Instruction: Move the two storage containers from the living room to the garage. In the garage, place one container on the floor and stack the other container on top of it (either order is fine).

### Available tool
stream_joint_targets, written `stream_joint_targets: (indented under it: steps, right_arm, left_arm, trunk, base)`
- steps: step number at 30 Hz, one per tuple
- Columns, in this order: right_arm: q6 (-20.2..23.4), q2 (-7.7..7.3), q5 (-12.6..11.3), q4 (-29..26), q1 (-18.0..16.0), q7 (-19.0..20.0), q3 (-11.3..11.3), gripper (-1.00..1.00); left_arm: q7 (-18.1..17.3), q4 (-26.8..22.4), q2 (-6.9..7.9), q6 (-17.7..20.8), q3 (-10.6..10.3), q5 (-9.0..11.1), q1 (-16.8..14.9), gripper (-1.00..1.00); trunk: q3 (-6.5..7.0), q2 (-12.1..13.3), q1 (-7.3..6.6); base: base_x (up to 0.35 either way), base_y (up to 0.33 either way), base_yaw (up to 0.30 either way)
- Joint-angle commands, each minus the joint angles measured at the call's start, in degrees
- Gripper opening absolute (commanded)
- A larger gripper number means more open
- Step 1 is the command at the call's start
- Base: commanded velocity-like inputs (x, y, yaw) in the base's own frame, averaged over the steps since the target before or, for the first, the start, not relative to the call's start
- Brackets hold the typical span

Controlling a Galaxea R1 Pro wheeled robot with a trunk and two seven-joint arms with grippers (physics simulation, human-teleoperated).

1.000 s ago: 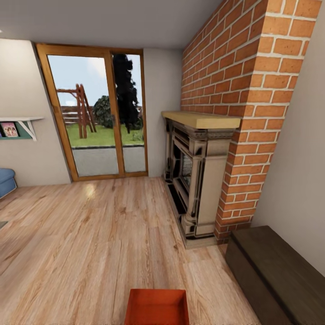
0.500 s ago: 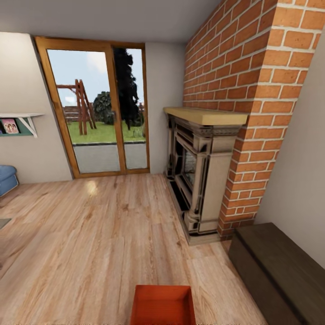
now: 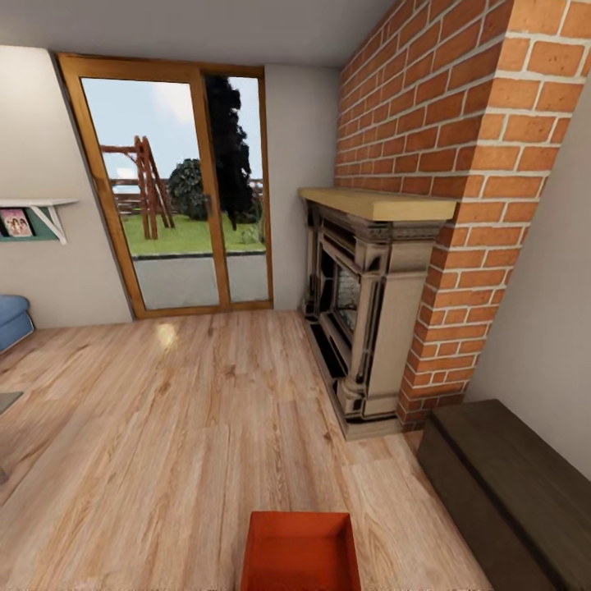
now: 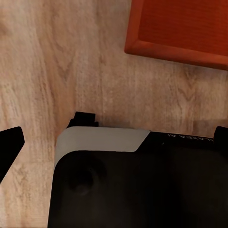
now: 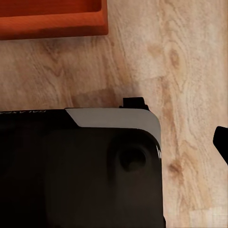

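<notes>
One orange-red storage container (image 3: pixel 300 552) sits open-topped on the light wood plank floor (image 3: pixel 180 410) of the living room, at the lower middle of the head view, just in front of my base. Its corner shows in the left wrist view as container (image 4: pixel 180 28) and in the right wrist view as container (image 5: pixel 47 16). The left gripper (image 4: pixel 114 142) hangs over my dark base, with one black fingertip (image 4: pixel 10 145) far out at the edge. The right gripper (image 5: pixel 114 142) hangs likewise, its fingertip (image 5: pixel 222 140) out at the edge. Both hold nothing. The second container is out of view.
A brick fireplace (image 3: pixel 369 304) and chimney rise at the right. Beside them, a long dark low cabinet (image 3: pixel 509 484) runs along the wall. A glass patio door (image 3: pixel 176 189) is ahead and a blue sofa corner (image 3: pixel 12 320) shows at the left. My base (image 4: pixel 137 185) is below both wrists.
The whole head view has shifted a little, so the camera moved. The container now shows slightly more at the lower edge. Nothing was grasped or released.
</notes>
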Motion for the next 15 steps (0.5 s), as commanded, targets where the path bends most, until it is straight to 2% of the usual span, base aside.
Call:
stream_joint_targets:
  steps: [1,15]
  right_arm:
    - [-0.3,0.03,-0.6,0.2,-0.1,0.2,0.4,1.0]
    - [-0.3,0.03,-0.6,0.2,-0.1,0.2,0.4,1.0]
  left_arm:
    - [-0.2,0.1,0.0,-0.2,0.3,0.5,0.0,1.0]
    - [-0.2,0.1,0.0,-0.1,0.3,0.5,0.0,1.0]
  trunk:
    - [-0.16,0.0,0.0]
    - [-1.43,0.0,0.0]
  base:
    - [0.0,0.0,0.0]
    - [0.0,0.0,0.0]
